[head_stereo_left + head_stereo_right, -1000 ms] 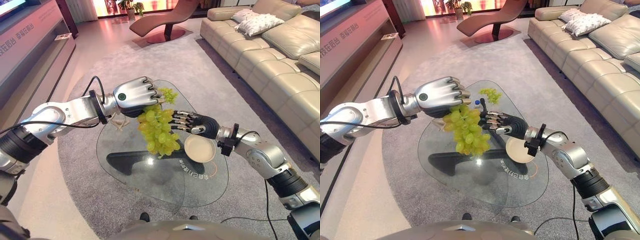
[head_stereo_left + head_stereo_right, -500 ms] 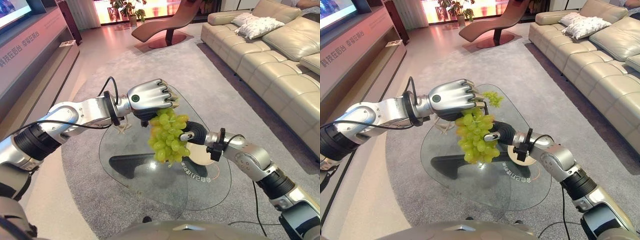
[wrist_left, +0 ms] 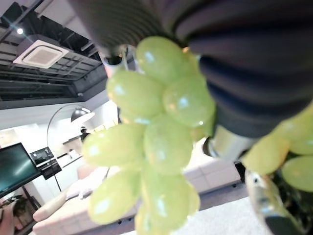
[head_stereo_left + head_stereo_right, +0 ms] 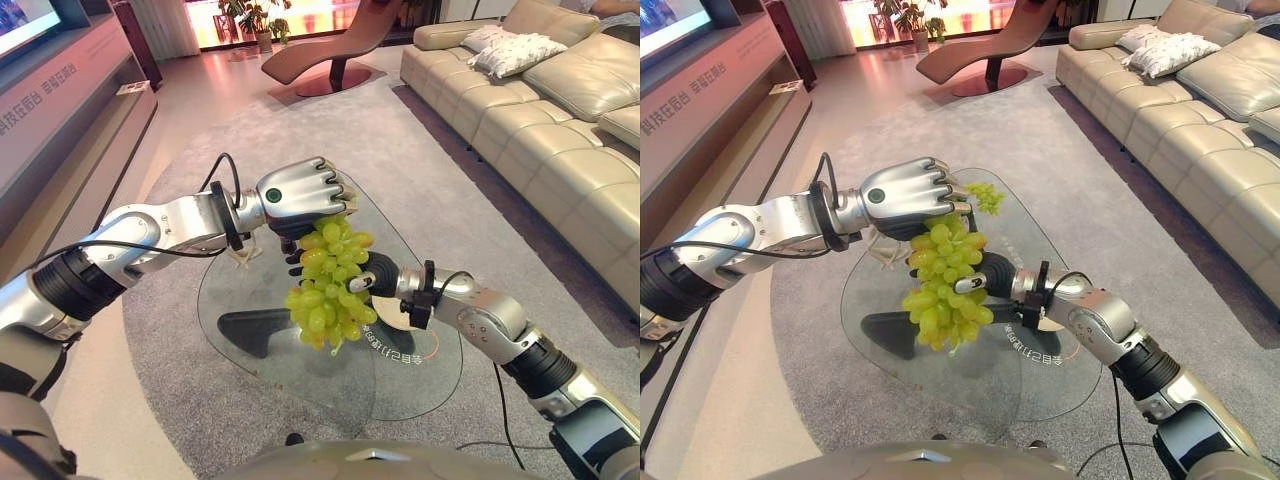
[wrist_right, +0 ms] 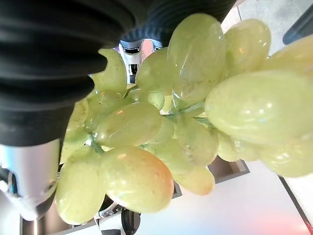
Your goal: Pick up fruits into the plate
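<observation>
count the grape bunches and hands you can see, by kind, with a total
grape bunches: 2, the big bunch hanging from the left hand and a small bunch on the glass table
hands: 2, the left and the right hand behind the big bunch
total: 4

The bunch of green grapes (image 4: pixel 330 290) has smooth, glossy, faintly speckled skins. The left robot hand (image 4: pixel 300 192) is polished silver metal with a matt dark ribbed cover. The rounded clear glass table (image 4: pixel 250 300) gleams, standing on a grey, matt, napped carpet (image 4: pixel 420 150). The beige sofa (image 4: pixel 560 110) looks like soft-sheened leather.
</observation>
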Robot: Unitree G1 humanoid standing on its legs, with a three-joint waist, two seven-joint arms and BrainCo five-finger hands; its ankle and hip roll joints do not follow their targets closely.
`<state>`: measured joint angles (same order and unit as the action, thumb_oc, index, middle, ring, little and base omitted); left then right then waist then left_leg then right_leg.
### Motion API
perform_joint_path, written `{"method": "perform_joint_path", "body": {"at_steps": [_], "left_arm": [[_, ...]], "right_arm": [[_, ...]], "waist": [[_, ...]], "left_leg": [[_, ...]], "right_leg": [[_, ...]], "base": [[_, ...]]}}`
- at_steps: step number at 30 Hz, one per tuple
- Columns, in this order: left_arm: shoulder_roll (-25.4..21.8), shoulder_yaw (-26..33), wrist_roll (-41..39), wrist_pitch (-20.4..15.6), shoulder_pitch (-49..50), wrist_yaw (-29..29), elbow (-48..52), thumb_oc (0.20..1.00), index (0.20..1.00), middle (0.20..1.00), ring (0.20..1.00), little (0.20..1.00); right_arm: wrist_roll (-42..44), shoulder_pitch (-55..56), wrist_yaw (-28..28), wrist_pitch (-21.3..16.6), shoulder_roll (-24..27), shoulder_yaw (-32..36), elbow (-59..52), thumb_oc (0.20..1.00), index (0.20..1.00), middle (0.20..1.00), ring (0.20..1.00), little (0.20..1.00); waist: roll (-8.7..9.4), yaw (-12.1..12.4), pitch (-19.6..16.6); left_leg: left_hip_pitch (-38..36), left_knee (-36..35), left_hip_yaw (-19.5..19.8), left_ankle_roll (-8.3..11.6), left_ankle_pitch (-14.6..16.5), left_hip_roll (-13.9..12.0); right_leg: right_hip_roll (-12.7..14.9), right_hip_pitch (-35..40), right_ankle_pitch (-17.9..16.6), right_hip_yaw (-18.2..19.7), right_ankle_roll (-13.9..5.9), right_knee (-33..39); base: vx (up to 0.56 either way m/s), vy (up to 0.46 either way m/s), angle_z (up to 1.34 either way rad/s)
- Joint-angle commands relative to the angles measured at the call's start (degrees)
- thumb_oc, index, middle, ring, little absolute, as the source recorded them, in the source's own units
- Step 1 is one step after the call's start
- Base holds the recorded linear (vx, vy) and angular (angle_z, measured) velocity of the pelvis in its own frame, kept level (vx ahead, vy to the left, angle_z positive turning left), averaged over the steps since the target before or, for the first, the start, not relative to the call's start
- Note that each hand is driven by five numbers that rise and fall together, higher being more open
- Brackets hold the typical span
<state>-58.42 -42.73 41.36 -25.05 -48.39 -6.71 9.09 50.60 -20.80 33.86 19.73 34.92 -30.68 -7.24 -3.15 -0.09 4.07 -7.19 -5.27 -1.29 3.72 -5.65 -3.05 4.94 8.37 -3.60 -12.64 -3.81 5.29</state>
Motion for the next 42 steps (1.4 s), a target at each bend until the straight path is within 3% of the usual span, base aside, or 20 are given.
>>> {"method": "perform_joint_path", "body": {"at_steps": [1,2,3,4,28,29,30,31,42], "left_arm": [[1.0,1.7,-4.5,3.7,-8.9,-0.1,-2.8,0.200,0.200,0.200,0.200,0.200],[1.0,1.7,-4.5,3.7,-8.9,-0.1,-2.8,0.200,0.200,0.200,0.200,0.200],[1.0,1.7,-4.5,3.7,-8.9,-0.1,-2.7,0.200,0.200,0.200,0.200,0.200],[1.1,1.8,-4.5,3.9,-8.9,0.0,-2.6,0.200,0.200,0.200,0.200,0.200],[1.3,3.5,-5.0,3.8,-6.9,1.1,-2.3,0.200,0.200,0.200,0.200,0.200],[1.2,3.8,-5.5,3.8,-6.4,1.3,-2.2,0.523,0.523,0.523,0.523,0.523],[1.2,4.0,-5.6,3.8,-6.2,1.5,-2.2,0.683,0.683,0.683,0.683,0.683],[1.2,4.3,-5.8,4.1,-5.7,1.6,-2.1,1.000,1.000,1.000,1.000,1.000],[-0.4,13.1,-9.7,4.3,6.8,0.1,-4.3,1.000,1.000,1.000,1.000,1.000]], "right_arm": [[2.7,-5.6,0.2,-2.2,-3.3,-1.6,-4.7,1.000,1.000,1.000,1.000,1.000],[2.6,-5.6,0.1,-2.2,-3.3,-1.6,-4.7,1.000,1.000,1.000,1.000,1.000],[2.6,-5.6,-0.3,-2.6,-3.5,-1.9,-4.7,0.677,0.677,0.677,0.677,0.677],[2.5,-5.6,-0.6,-3.2,-3.9,-2.1,-4.5,0.200,0.200,0.200,0.200,0.200],[2.8,-4.2,-2.2,-3.0,-5.2,-1.3,-4.2,0.200,0.200,0.200,0.200,0.200],[2.7,-3.8,-2.3,-3.0,-5.2,-1.2,-4.1,0.200,0.200,0.200,0.200,0.200],[2.6,-3.7,-2.3,-3.0,-5.2,-1.1,-4.1,0.200,0.200,0.200,0.200,0.200],[2.6,-3.3,-2.5,-3.0,-5.2,-0.9,-4.0,0.200,0.200,0.200,0.200,0.200],[0.4,4.1,-2.6,-6.1,-3.9,5.0,-1.6,0.200,0.200,0.200,0.200,0.200]], "waist": [[3.42,0.9,-0.7],[3.41,0.9,-0.7],[3.38,1.0,-0.7],[3.35,1.0,-0.8],[3.26,1.2,-0.4],[3.23,1.3,-0.4],[3.23,1.3,-0.4],[3.20,1.3,-0.4],[3.24,1.4,0.0]], "left_leg": [[-3.2,0.6,-2.0,-2.43,9.2,4.6],[-3.3,0.6,-2.0,-2.43,9.2,4.6],[-3.3,0.6,-2.0,-2.41,9.1,4.6],[-3.3,0.5,-1.9,-2.44,9.2,4.6],[-3.5,0.4,-1.4,-2.58,9.3,4.7],[-3.6,0.4,-1.4,-2.59,9.3,4.8],[-3.6,0.4,-1.4,-2.60,9.3,4.8],[-3.6,0.4,-1.4,-2.59,9.3,4.7],[-3.7,0.3,-1.6,-2.62,9.3,4.5]], "right_leg": [[0.1,1.4,3.5,2.6,-2.67,-0.5],[0.1,1.5,3.5,2.6,-2.67,-0.5],[0.1,1.5,3.5,2.5,-2.68,-0.5],[0.1,1.5,3.5,2.6,-2.66,-0.5],[0.0,1.7,3.6,2.7,-2.58,-0.5],[0.0,1.7,3.6,2.7,-2.58,-0.5],[0.0,1.7,3.6,2.7,-2.59,-0.5],[0.0,1.7,3.6,2.7,-2.60,-0.5],[0.0,1.6,3.4,2.7,-2.73,-0.4]], "base": [[0.01,-0.012,-0.03],[0.00,0.000,0.00],[0.00,0.000,0.00],[0.00,0.000,0.00],[0.00,0.000,0.00],[0.00,0.000,0.00],[0.00,0.000,0.00],[0.00,0.000,0.00],[0.00,0.000,0.00]]}}
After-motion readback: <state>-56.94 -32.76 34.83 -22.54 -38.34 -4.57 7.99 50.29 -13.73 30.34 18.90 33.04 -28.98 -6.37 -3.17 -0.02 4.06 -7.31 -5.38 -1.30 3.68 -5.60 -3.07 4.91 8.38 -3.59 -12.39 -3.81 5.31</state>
